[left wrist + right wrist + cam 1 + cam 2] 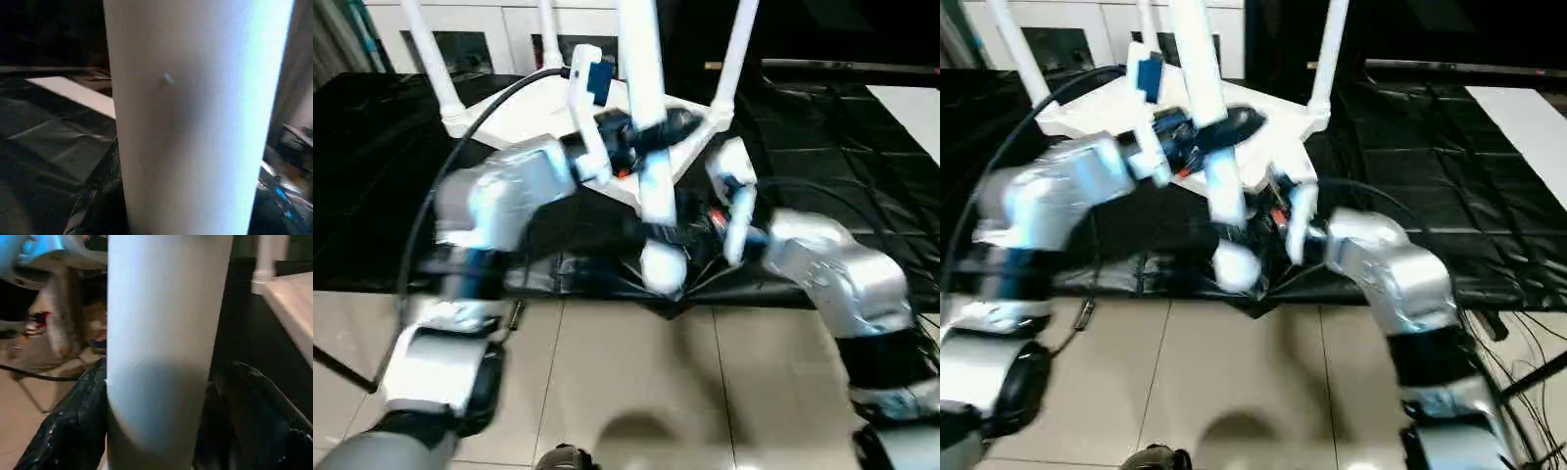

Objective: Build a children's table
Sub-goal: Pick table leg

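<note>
The children's table lies upside down on a black sheet, its white underside (pixel 524 116) facing up. Three white legs (pixel 433 61) stand up from its corners. A fourth leg (pixel 646 69) is held up at the near corner, and its rounded lower end (pixel 664 264) hangs in the air above the sheet. My left gripper (pixel 641 135) is shut around this leg at mid-height; the leg (pixel 195 122) looms close in the left wrist view. My right gripper (pixel 695 223) is beside the leg's lower part, open, with the leg (pixel 161 333) between its dark fingers (pixel 254 401).
The black sheet (pixel 842 147) covers a raised work table under the children's table. Tiled floor (pixel 636 382) lies in front of it. A white cabinet with glass doors (pixel 480 29) stands behind, a white board (pixel 913 108) lies at the right, and cables (pixel 1528 362) run on the floor at the right.
</note>
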Controlling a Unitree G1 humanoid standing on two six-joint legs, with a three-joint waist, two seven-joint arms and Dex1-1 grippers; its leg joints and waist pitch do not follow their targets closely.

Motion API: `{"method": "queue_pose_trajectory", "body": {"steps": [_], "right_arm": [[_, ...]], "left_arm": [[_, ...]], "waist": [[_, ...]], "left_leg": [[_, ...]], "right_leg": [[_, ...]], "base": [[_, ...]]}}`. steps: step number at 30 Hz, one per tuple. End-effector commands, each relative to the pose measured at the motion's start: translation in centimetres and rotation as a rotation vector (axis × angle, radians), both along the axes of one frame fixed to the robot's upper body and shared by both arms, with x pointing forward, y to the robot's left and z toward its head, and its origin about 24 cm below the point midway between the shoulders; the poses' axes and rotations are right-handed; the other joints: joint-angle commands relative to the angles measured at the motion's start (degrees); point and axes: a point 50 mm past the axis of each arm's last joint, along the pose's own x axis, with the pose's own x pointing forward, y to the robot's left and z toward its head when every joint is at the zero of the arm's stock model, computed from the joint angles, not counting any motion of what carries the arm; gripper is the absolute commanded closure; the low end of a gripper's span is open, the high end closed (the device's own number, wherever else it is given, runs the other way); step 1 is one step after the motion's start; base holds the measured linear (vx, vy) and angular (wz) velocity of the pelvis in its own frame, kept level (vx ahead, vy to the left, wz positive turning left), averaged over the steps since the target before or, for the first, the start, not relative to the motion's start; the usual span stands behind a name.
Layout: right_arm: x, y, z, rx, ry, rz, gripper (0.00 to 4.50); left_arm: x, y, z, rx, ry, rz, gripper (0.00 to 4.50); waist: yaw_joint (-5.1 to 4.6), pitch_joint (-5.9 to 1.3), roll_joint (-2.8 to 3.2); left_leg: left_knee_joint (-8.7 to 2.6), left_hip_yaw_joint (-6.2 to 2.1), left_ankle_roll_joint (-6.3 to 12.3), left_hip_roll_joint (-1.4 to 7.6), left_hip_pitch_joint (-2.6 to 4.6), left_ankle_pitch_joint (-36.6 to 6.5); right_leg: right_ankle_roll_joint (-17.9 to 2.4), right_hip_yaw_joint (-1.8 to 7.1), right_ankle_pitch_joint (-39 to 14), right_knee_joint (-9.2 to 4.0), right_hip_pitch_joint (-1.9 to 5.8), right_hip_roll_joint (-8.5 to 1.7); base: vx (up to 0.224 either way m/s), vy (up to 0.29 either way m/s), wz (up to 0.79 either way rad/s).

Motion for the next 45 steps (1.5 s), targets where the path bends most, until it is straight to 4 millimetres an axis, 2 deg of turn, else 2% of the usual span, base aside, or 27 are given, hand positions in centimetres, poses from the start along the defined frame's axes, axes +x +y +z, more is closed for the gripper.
{"method": "queue_pose_trajectory", "body": {"steps": [1, 2, 8, 10, 11, 13, 15, 17, 19, 20, 22, 24, 26, 28, 30, 31, 32, 34, 36, 40, 42, 43, 45], "right_arm": [[-0.5, -0.2, 0.3, 0.016, 0.006, 0.046, 1.35], [-0.7, -0.2, 0.2, 0.016, 0.015, 0.056, 1.42], [-1.2, 0.1, -0.3, 0.015, 0.048, 0.096, 1.92], [-1.2, 0.2, -0.3, 0.014, 0.05, 0.098, 1.92], [-1.1, 0.1, -0.4, 0.013, 0.049, 0.083, 2.28], [-1.0, 0.1, -0.3, 0.014, 0.043, 0.07, 2.28], [-0.4, 0.1, -0.2, 0.012, 0.017, 0.012, 2.34], [0.5, 0.1, 0.0, -0.006, -0.034, -0.086, 2.56], [0.8, 0.3, 0.1, -0.011, -0.051, -0.119, 2.57], [1.0, 0.6, 0.2, -0.011, -0.07, -0.152, 2.6], [1.5, 1.2, 0.4, -0.009, -0.09, -0.211, 2.6], [1.5, 1.5, 0.5, -0.014, -0.11, -0.228, 2.6], [1.7, 1.9, 0.6, -0.014, -0.124, -0.261, 2.6], [1.8, 2.1, 0.6, -0.012, -0.125, -0.283, 2.6], [1.9, 2.4, 0.5, -0.031, -0.137, -0.292, 2.6], [1.9, 2.6, 0.3, -0.044, -0.144, -0.293, 2.6], [1.9, 2.7, 0.3, -0.046, -0.145, -0.294, 2.61], [1.9, 2.8, 0.2, -0.044, -0.143, -0.299, 2.61], [2.0, 2.9, 0.2, -0.046, -0.146, -0.31, 2.61], [2.1, 2.9, 0.2, -0.051, -0.153, -0.326, 2.61], [1.9, 3.1, 0.2, -0.003, -0.094, -0.286, 2.61], [1.9, 3.0, 0.3, 0.006, -0.088, -0.28, 2.05], [1.7, 2.8, 0.6, 0.028, -0.071, -0.262, 1.88]], "left_arm": [[-0.5, 0.1, 0.6, -0.038, -0.01, -0.041, 2.7], [-0.5, 0.2, 0.7, -0.051, -0.006, -0.045, 2.7], [-1.0, 0.5, 1.3, -0.108, -0.002, -0.099, 2.7], [-1.0, 0.5, 1.3, -0.108, -0.002, -0.102, 2.7], [-0.9, 0.4, 1.1, -0.086, -0.007, -0.081, 2.7], [-0.6, 0.4, 0.9, -0.068, -0.006, -0.054, 2.7], [0.1, 0.3, 0.4, -0.037, 0.033, 0.006, 2.7], [1.4, 0.3, -0.8, 0.069, 0.049, 0.171, 2.01], [1.9, 0.2, -1.3, 0.112, 0.041, 0.243, 2.01], [2.6, 0.2, -1.7, 0.128, 0.028, 0.341, 1.92], [3.7, 0.2, -2.4, 0.171, 0.003, 0.513, 1.8], [3.8, 0.1, -2.6, 0.167, 0.006, 0.533, 1.71], [3.8, -0.2, -2.8, 0.138, 0.043, 0.546, 1.71], [3.8, -0.3, -2.9, 0.127, 0.071, 0.554, 1.71], [3.6, -0.6, -3.2, 0.132, 0.087, 0.538, 1.71], [3.5, -0.8, -3.3, 0.121, 0.105, 0.527, 1.87], [3.5, -0.9, -3.3, 0.114, 0.113, 0.525, 2.04], [3.4, -1.0, -3.2, 0.099, 0.118, 0.505, 2.04], [3.4, -1.1, -3.1, 0.084, 0.116, 0.498, 2.41], [3.3, -1.2, -3.0, 0.067, 0.114, 0.486, 2.51], [3.1, -1.3, -2.8, 0.053, 0.114, 0.455, 2.6], [3.0, -1.3, -2.7, 0.046, 0.111, 0.436, 2.63], [2.5, -1.3, -2.3, 0.028, 0.109, 0.362, 2.65]], "waist": [[0.14, -4.55, 0.08], [0.1, -4.55, -0.13], [0.24, -4.77, 0.04], [0.25, -4.72, 0.04], [0.23, -4.7, 0.13], [0.2, -4.68, 0.06], [0.2, -4.72, 0.25], [0.05, -4.7, 0.25], [-0.03, -4.66, 0.22], [0.06, -4.76, 0.32], [-0.05, -4.88, 0.3], [-0.02, -5.02, 0.18], [0.0, -5.21, 0.34], [0.0, -5.22, 0.31], [0.01, -5.12, 0.3], [0.01, -5.08, 0.34], [-0.02, -4.91, 0.4], [0.02, -4.89, 0.41], [0.05, -4.8, 0.43], [-0.03, -4.86, 0.46], [-0.04, -4.89, 0.42], [-0.01, -4.93, 0.44], [-0.06, -4.9, 0.51]], "left_leg": [[-3.31, -1.31, 0.73, 3.15, 2.59, -10.0], [-3.27, -1.23, 0.8, 3.08, 2.56, -10.0], [-3.12, -1.29, 1.51, 3.05, 2.52, -8.1], [-3.18, -1.32, 1.33, 3.09, 2.56, -8.5], [-3.2, -1.32, 1.11, 3.08, 2.54, -8.7], [-3.25, -1.33, 0.91, 3.1, 2.55, -9.0], [-3.23, -1.35, 0.45, 3.1, 2.6, -8.9], [-3.3, -1.41, -0.26, 3.16, 2.64, -9.5], [-3.33, -1.42, -0.7, 3.07, 2.67, -9.9], [-3.32, -1.51, -0.9, 3.09, 2.58, -9.5], [-3.3, -1.56, -0.89, 3.19, 2.58, -8.8], [-3.2, -1.56, -0.51, 3.05, 2.42, -7.8], [-3.03, -1.54, 0.39, 3.07, 2.34, -6.3], [-2.91, -1.5, 1.08, 2.98, 2.34, -6.1], [-2.93, -1.49, 1.36, 2.96, 2.33, -6.6], [-2.98, -1.49, 1.26, 3.0, 2.39, -7.0], [-3.15, -1.5, 0.72, 3.08, 2.54, -8.4], [-3.19, -1.49, 0.3, 3.14, 2.66, -9.2], [-3.33, -1.51, -0.02, 3.14, 2.62, -9.9], [-3.4, -1.59, -0.53, 3.12, 2.56, -9.8], [-3.34, -1.57, -0.2, 3.04, 2.51, -9.5], [-3.29, -1.55, 0.11, 3.06, 2.55, -9.3], [-3.3, -1.54, 0.36, 3.04, 2.49, -9.1]], "right_leg": [[-16.1, 2.19, 1.7, -4.22, 1.94, -4.82], [-16.1, 2.22, 1.6, -4.33, 1.95, -4.79], [-16.0, 2.13, 3.4, -4.05, 1.91, -4.7], [-16.0, 2.12, 2.8, -4.12, 1.88, -4.75], [-15.9, 2.14, 2.4, -4.18, 1.88, -4.76], [-15.7, 2.16, 1.9, -4.23, 1.89, -4.71], [-15.5, 2.19, 2.1, -4.18, 1.83, -4.72], [-15.1, 2.21, 1.6, -4.34, 1.71, -4.78], [-14.7, 2.25, 1.0, -4.48, 1.72, -4.76], [-14.3, 2.27, 1.3, -4.47, 1.98, -4.87], [-14.2, 2.29, 3.2, -4.43, 1.98, -4.85], [-14.1, 2.22, 5.8, -4.14, 2.19, -4.84], [-14.5, 2.11, 8.8, -3.68, 2.11, -4.8], [-15.0, 2.09, 9.6, -3.71, 2.17, -4.82], [-15.0, 2.1, 8.7, -3.85, 2.16, -4.82], [-15.0, 2.07, 8.0, -3.91, 2.08, -4.82], [-14.9, 2.1, 5.7, -4.15, 1.98, -4.76], [-14.9, 2.17, 4.5, -4.26, 1.93, -4.78], [-14.7, 2.21, 3.5, -4.35, 1.89, -4.78], [-14.3, 2.21, 4.2, -4.21, 1.95, -4.79], [-14.3, 2.23, 4.9, -4.19, 2.03, -4.83], [-14.4, 2.24, 5.4, -4.15, 2.03, -4.85], [-14.5, 2.2, 5.6, -4.15, 1.97, -4.8]], "base": [[0.0, 0.0, 0.0], [0.0, 0.0, 0.0], [0.0, 0.0, 0.0], [0.0, 0.0, 0.0], [0.0, 0.0, 0.0], [0.0, 0.0, 0.0], [0.0, 0.0, 0.0], [0.0, 0.0, 0.0], [0.0, 0.0, 0.0], [0.0, 0.0, 0.0], [0.0, 0.0, 0.0], [0.0, 0.0, 0.0], [0.0, 0.0, 0.0], [0.0, 0.0, 0.0], [0.0, 0.0, 0.0], [0.0, 0.0, 0.0], [0.0, 0.0, 0.0], [0.0, 0.0, 0.0], [0.0, 0.0, 0.0], [0.0, 0.0, 0.0], [0.0, 0.0, 0.0], [0.0, 0.0, 0.0], [0.0, 0.0, 0.0]]}}
